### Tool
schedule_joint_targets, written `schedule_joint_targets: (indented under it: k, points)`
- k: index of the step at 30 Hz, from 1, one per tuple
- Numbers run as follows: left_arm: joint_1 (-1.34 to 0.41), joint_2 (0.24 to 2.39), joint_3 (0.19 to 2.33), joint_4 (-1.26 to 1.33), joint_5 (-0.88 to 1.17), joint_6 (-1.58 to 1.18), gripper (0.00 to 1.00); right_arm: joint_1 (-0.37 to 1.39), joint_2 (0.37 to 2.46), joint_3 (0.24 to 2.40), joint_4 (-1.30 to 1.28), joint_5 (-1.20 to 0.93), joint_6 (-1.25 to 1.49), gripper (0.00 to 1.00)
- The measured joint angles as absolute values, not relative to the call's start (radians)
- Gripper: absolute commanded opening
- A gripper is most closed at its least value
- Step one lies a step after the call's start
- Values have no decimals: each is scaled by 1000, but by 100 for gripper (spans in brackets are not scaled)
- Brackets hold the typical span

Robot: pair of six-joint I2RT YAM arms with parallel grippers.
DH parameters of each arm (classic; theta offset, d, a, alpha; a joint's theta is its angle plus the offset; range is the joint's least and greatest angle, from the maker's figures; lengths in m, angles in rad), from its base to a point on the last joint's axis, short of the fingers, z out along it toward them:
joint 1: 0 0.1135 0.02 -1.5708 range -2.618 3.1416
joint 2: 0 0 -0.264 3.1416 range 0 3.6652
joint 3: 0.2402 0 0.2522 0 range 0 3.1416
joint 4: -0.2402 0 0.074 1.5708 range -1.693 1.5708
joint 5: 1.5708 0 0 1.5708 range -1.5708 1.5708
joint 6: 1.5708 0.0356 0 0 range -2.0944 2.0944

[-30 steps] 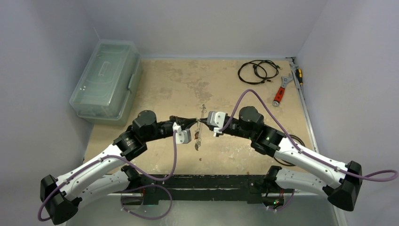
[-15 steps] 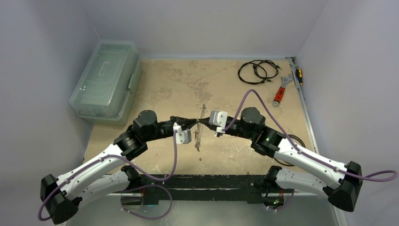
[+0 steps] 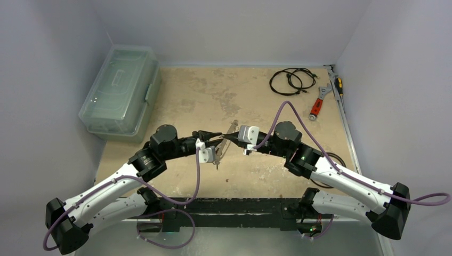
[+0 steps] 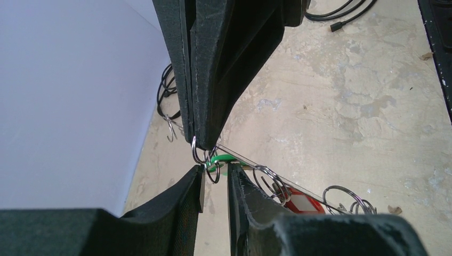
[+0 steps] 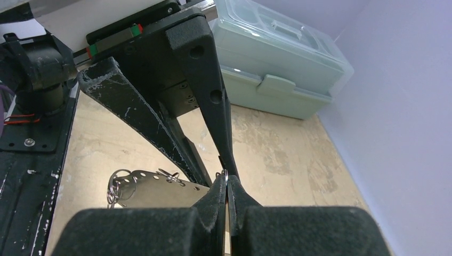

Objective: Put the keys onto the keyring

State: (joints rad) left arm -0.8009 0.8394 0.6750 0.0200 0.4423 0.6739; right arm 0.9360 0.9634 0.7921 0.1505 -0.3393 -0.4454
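Worn beige tabletop lies under both arms, and mid-table your right gripper is pinched tight on a split ring of the keyring. Only your left wrist view shows the green tag, the red tag and the left gripper slightly parted, gripping nothing. A second ago those jaws were closed and the keyring hung straighter

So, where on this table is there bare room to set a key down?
Bare: the far middle between the plastic box and the cable coil. Crowded: the centre, where left end effector and right end effector meet at the keyring.
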Motion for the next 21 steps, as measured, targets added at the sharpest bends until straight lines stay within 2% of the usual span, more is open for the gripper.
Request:
schedule_joint_targets:
  k: [11,15,18,21]
  points:
    - [-801,813,675,44,451,665,21,936,971,790,156,-359,-443,0]
    - [-801,813,675,44,458,665,13,936,977,790,164,-361,-441,0]
    - [-800,813,675,45,459,665,0,936,977,790,167,-363,-439,0]
    - [-799,813,675,48,456,658,0,936,977,788,167,-373,-439,0]
